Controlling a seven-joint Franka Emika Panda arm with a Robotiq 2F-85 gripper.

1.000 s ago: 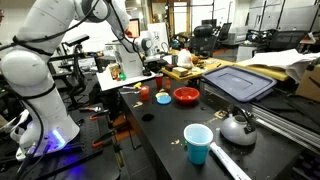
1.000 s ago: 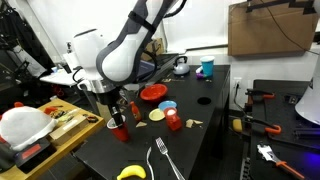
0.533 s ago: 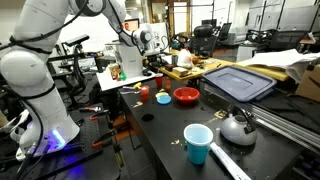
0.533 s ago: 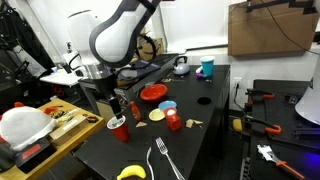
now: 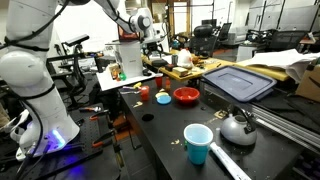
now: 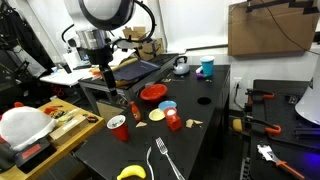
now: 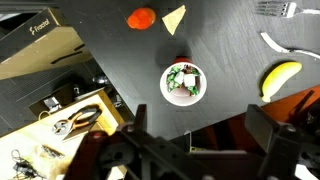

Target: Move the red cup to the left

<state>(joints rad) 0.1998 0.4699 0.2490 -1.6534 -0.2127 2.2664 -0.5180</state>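
Note:
The red cup (image 6: 117, 127) stands upright on the black table (image 6: 200, 130) near its front left corner. In the wrist view the red cup (image 7: 183, 83) shows from above, with a pale rim and green and red bits inside. My gripper (image 6: 108, 82) hangs well above the cup, open and empty, touching nothing. Its two dark fingers frame the bottom of the wrist view (image 7: 200, 150), with the cup between and beyond them. In an exterior view the gripper (image 5: 157, 40) is high over the far end of the table, and I can pick out the cup there.
Near the cup are a small sauce bottle (image 6: 136, 110), a red can (image 6: 173, 121), a yellow slice (image 6: 157, 115), a red bowl (image 6: 152, 93), a fork (image 6: 163, 160) and a banana (image 6: 130, 172). A steel kettle (image 5: 237, 127) and a light-blue cup (image 5: 198, 143) stand at the other end.
My gripper has let go of the red cup and risen straight up, well clear of it. The cup stays on the table.

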